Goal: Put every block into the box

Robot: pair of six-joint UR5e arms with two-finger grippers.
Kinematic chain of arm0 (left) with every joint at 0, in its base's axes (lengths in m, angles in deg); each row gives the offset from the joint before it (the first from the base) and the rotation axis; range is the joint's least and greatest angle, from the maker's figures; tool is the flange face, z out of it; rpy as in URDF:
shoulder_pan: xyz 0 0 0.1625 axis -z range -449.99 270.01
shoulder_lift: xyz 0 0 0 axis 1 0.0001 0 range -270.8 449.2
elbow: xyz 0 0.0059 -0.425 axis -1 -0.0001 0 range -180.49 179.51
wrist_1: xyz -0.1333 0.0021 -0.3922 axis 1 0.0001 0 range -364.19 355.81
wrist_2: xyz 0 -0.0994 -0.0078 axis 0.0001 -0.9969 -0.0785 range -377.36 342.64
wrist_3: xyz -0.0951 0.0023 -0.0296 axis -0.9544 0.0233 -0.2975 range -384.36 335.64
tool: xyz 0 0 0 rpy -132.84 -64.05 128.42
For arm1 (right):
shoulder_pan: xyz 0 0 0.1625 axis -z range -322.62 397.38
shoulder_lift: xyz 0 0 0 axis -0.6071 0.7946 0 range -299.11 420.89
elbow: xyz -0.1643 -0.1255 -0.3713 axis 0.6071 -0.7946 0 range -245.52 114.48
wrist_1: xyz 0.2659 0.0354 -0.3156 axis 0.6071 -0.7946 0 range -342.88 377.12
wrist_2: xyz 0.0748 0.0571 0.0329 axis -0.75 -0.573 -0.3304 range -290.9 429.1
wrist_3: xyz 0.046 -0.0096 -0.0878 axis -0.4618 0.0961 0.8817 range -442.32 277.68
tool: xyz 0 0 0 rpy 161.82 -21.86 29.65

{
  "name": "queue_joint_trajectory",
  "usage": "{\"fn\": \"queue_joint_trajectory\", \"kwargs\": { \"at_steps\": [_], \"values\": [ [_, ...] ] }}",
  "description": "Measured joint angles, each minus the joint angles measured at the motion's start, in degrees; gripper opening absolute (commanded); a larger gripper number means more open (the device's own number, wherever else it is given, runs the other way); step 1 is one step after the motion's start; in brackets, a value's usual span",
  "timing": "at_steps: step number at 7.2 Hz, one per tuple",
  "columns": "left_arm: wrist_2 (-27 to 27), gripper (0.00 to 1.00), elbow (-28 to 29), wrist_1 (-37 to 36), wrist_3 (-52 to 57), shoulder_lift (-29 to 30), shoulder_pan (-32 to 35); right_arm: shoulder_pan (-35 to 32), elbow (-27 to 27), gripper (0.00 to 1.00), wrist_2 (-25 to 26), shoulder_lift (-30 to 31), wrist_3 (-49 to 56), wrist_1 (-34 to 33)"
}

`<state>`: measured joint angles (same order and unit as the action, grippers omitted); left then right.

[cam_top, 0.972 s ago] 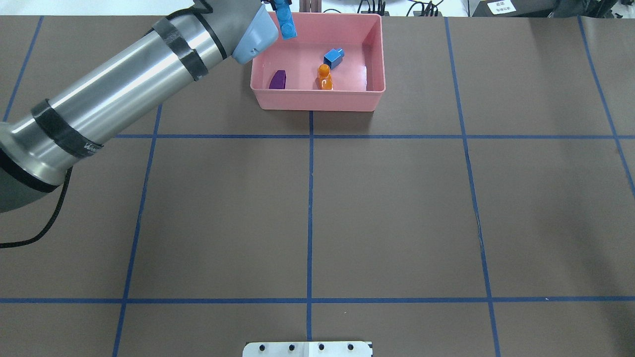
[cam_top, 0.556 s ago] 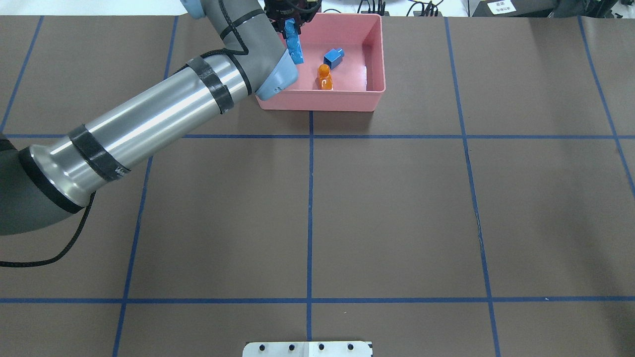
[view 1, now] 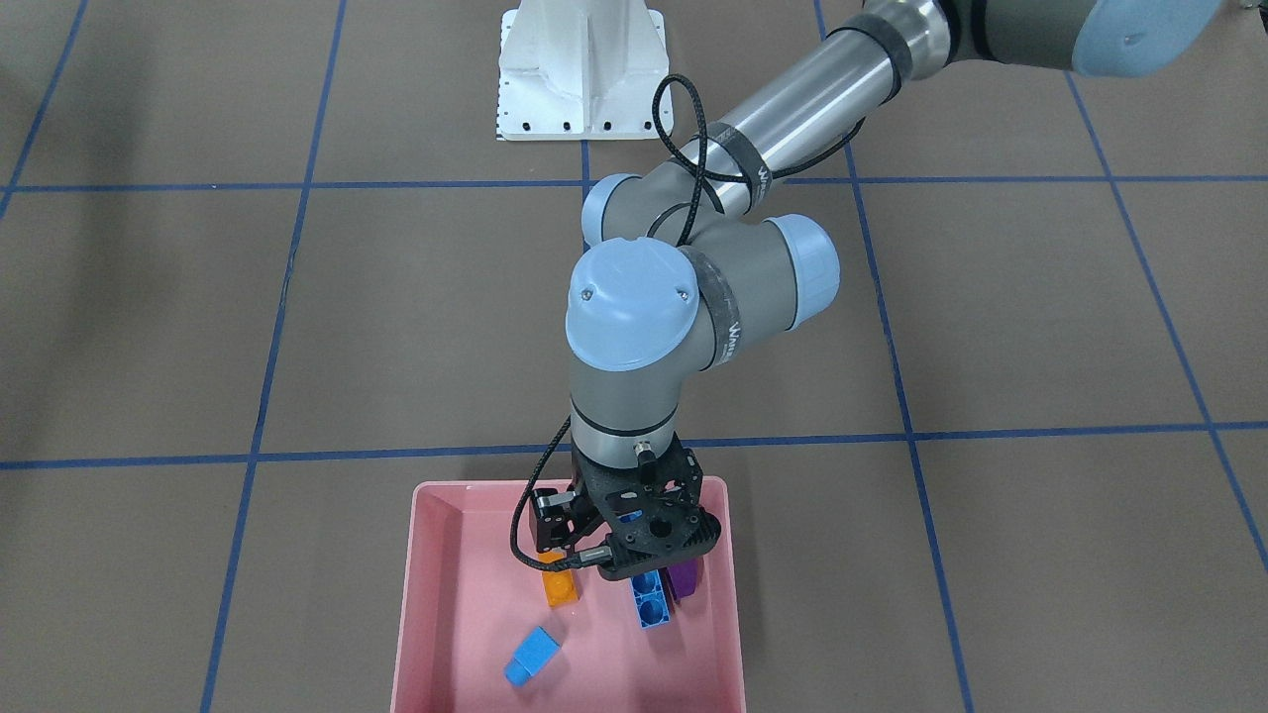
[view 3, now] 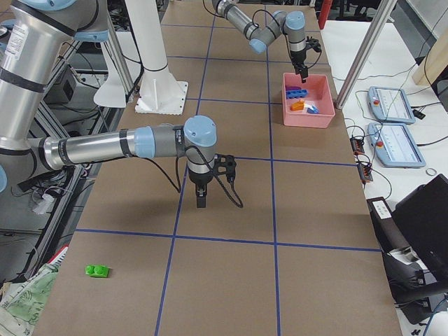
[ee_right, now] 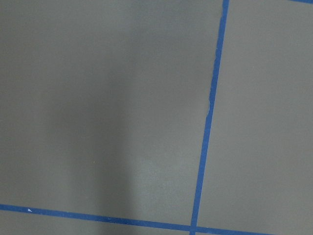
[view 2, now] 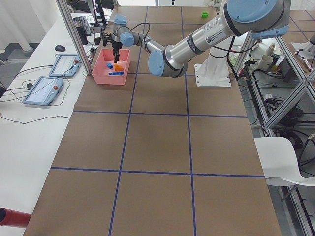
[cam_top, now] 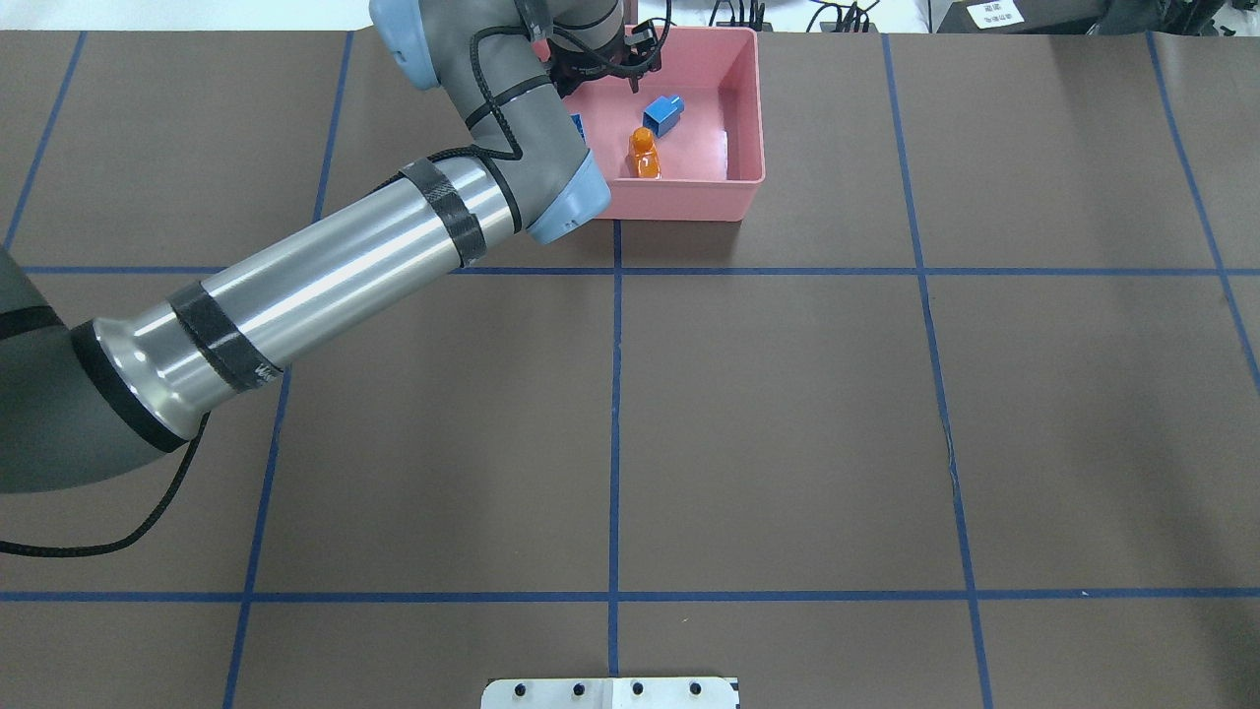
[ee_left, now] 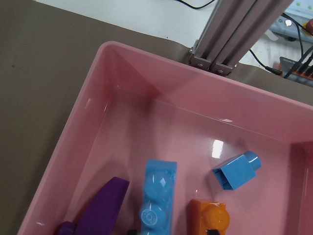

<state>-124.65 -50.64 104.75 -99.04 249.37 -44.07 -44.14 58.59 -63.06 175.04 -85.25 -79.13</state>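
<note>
The pink box [view 1: 426,594] holds the orange block [view 1: 560,591], the small light-blue block [view 1: 532,656], the purple sloped block [view 1: 684,582] and the long light-blue block [view 1: 650,602]. In the left wrist view the long block [ee_left: 157,198] lies flat, studs up, between the purple [ee_left: 105,205] and orange [ee_left: 210,218] blocks. My left gripper [view 1: 649,572] hangs open just above it, jaws wide apart. The green block [view 3: 96,270] lies on the table far from the box. My right gripper [view 3: 201,203] points down at mid-table; I cannot tell whether it is open or shut.
The white robot base [view 1: 580,74] stands at the table's robot side. An aluminium post [ee_left: 230,34] rises just behind the box's far wall. Blue tape lines [cam_top: 615,394] divide the brown table. Tablets [view 3: 395,105] lie beyond the table edge.
My left arm swung over the box and lowered. The long light-blue block, held hanging from the jaws before, now lies on the box floor, and the arm hides the purple block from overhead.
</note>
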Motion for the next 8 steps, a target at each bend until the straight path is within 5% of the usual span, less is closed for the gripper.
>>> {"fn": "queue_joint_trajectory", "kwargs": {
  "at_steps": [2,4,6,8],
  "values": [
    [-8.6,0.99,-6.8,-6.1,4.4,-1.5,2.7,0.0,0.0,1.0,-0.1,1.9,-0.1,0.0],
    [-13.8,0.99,-23.5,-17.9,15.7,-10.8,5.5,0.0,-0.1,1.0,0.0,5.0,-0.5,2.3],
    [-17.6,1.0,-39.9,-28.0,33.0,-23.8,10.9,0.0,-2.5,1.0,0.0,11.5,-6.8,17.3],
    [-18.9,1.0,-46.7,-34.7,53.6,-34.8,18.7,0.0,-9.4,1.0,-0.2,15.5,-10.6,33.1]
  ]
}}
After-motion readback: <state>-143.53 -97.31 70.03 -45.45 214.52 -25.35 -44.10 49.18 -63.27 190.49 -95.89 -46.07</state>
